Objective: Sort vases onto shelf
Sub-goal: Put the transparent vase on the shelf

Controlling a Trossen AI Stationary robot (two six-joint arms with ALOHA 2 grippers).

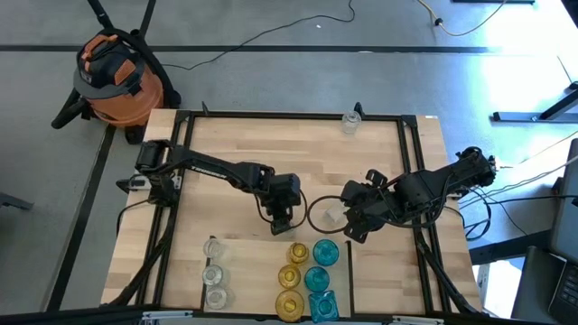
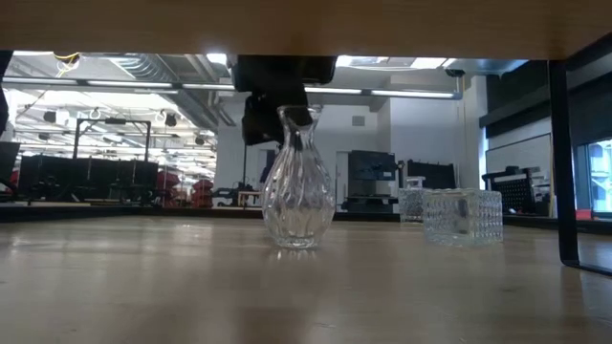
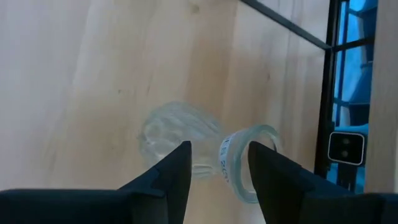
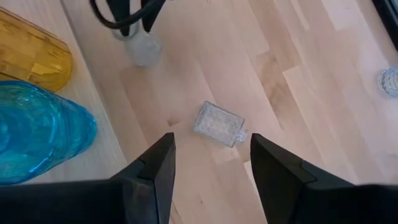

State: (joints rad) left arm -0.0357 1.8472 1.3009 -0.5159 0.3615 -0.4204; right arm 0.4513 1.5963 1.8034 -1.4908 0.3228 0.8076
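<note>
Clear fluted vase upright, bare wood around

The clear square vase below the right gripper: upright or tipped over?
Tipped: the clear square vase lies on its side on the table top, neck pointing sideways.

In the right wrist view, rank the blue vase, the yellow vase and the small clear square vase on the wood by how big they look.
1. Blue vase, largest, though it sits nearest the camera.
2. Yellow vase, cut off by the picture edge, so unsure against the blue.
3. Clear square vase, smallest, lying farther off.
</note>
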